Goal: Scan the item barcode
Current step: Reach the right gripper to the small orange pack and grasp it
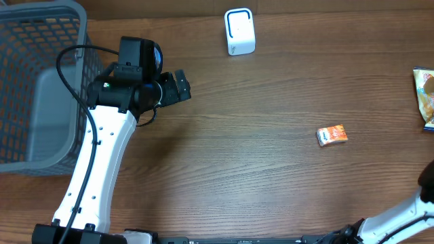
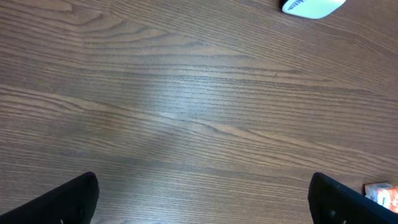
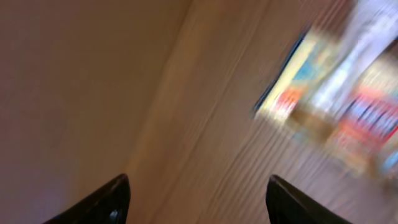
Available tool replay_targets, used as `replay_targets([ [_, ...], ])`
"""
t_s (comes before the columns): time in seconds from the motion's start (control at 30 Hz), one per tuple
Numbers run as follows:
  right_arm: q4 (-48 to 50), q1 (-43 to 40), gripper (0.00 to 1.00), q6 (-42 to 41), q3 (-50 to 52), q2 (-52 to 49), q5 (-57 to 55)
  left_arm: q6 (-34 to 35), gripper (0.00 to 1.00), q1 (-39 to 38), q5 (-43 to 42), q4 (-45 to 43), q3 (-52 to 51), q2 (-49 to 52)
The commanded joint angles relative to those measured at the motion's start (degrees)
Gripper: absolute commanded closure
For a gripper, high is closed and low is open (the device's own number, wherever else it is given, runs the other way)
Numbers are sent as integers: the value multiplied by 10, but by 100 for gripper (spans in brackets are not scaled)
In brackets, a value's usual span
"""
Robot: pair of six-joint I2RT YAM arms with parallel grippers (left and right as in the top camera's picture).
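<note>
surface: brown wood-grain table (image 1: 258,183) | light: soft, diffuse sheen

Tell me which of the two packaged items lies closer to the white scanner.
The small orange box, lying whole in the overhead view. The yellow snack bag sits farther from the white scanner, cut off at the right edge.

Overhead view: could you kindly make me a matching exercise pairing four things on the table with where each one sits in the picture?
Things:
1. grey basket
2. white scanner
3. small orange packet
4. snack bag

Places:
A. cut off by the right edge
B. at the top, near the middle
C. far left
D. on bare wood, right of centre

Pairs: 1-C, 2-B, 3-D, 4-A.
</note>
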State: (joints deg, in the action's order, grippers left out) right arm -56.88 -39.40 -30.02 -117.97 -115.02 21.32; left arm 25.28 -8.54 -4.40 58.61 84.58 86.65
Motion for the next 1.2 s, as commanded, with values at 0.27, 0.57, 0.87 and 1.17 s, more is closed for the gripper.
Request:
replay_targets([
  [0.27,-298,89,40,54,-1,9,110,-9,0,-1,5,-2,2,2],
  [0.57,-385,110,42,28,13,18,-29,-9,0,-1,5,-2,2,2],
  [0.87,-301,121,37,34,217,152,-32,-9,0,-1,5,-1,2,2],
  [1.17,-114,163,35,-34,495,233,2,-9,0,-1,5,-2,2,2],
])
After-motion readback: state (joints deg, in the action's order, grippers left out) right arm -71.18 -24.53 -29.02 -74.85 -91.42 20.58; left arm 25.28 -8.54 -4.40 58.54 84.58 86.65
